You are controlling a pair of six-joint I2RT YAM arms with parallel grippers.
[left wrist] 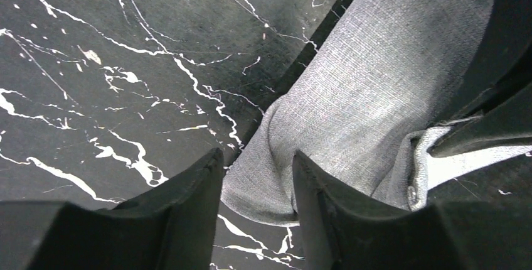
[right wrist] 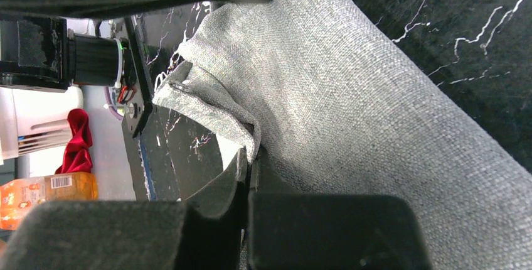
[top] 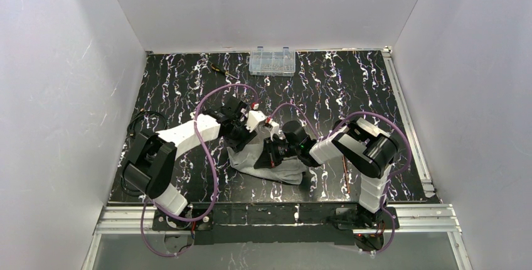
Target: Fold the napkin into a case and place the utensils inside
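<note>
1. Large square light-grey matte cloth napkin [top: 276,168] lies bunched mid black marbled table [top: 351,88].
2. Clamped on the napkin hem: right end effector [right wrist: 251,163]. The left end effector [left wrist: 257,157] has jaws apart, straddling a fold.
3. Advice: pinch fold fully, hold hem taut, crease evenly.

The light-grey napkin [top: 270,168] lies bunched and partly folded on the table [top: 351,88], one hemmed corner raised.
</note>
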